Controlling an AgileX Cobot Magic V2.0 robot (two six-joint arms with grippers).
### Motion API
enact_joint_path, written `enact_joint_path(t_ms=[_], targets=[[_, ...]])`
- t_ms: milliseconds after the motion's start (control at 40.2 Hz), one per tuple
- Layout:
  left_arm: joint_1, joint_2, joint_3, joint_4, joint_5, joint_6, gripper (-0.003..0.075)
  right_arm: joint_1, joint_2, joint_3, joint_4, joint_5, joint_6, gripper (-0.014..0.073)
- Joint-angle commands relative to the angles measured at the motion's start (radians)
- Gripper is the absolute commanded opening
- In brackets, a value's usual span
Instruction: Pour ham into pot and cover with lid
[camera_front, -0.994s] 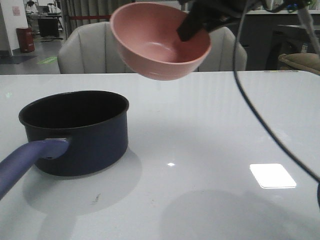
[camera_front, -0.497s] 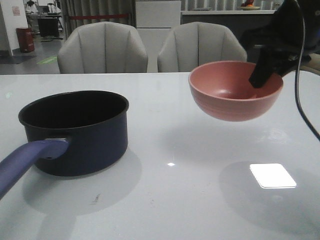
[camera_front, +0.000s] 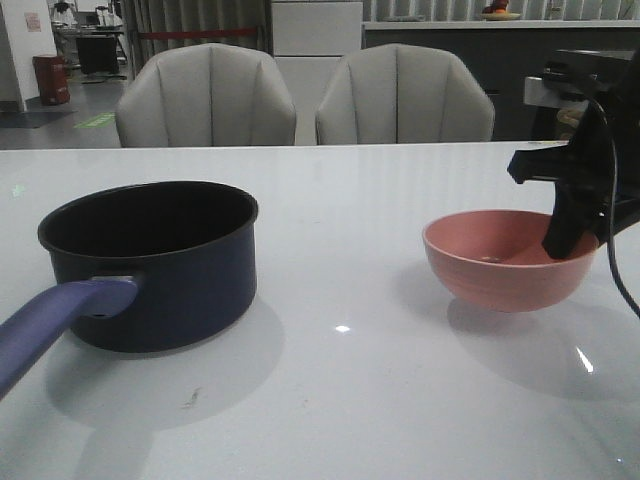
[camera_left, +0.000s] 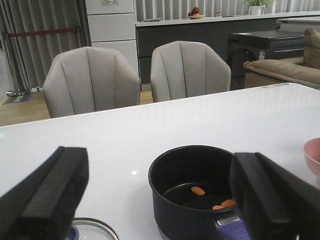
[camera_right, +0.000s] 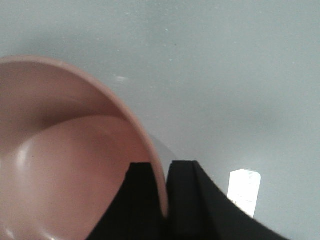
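Left wrist view alone shows ham (camera_left: 198, 190) inside pot (camera_front: 150, 262); my left gripper (camera_left: 155, 200) spread. Right gripper (camera_right: 162, 195) pinches bowl (camera_front: 508, 259) rim, now lowered onto tabletop (camera_front: 340, 390).

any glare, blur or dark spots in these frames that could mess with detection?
Front view: small glare spots on the glossy table, soft shadows beneath the pot and bowl, pot's inside pure black. Left wrist view: sharp, ham visible; near fingers blurred. Right wrist view: soft focus, bright reflection patch on the table.
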Motion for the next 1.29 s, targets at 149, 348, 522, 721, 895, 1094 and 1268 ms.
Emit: enact_joint_path(t_ms=[149,348,522,721,895,1094,1268], targets=[[-0.006,0.01,-0.026,-0.01,-0.078,-0.006,0.0606,-0.013,-0.025,-0.033,0.0,-0.012,0.0,0.0269],[-0.006,0.01,-0.026,-0.01,-0.078,-0.006,0.0606,-0.013,-0.054,-0.034,-0.002,-0.024,-0.026,0.0419],[-0.006,0.01,-0.026,-0.01,-0.078,-0.006,0.0606,-0.013,-0.174,-0.033,-0.002,-0.018,-0.113,0.0419],[-0.006,0.01,-0.026,-0.01,-0.078,-0.006,0.0606,-0.012,-0.358,-0.03,-0.002,-0.034,-0.162,0.0419],[-0.006,0.01,-0.026,-0.01,-0.078,-0.006,0.0606,-0.011,-0.528,0.02,0.007,-0.082,-0.162,0.0419],[-0.006,0.01,-0.026,-0.01,-0.078,-0.006,0.0606,0.049,-0.76,0.213,0.022,-0.268,-0.162,0.0419],[-0.006,0.01,-0.026,-0.01,-0.078,-0.006,0.0606,0.14,-0.988,0.41,0.02,-0.412,-0.162,0.0419]])
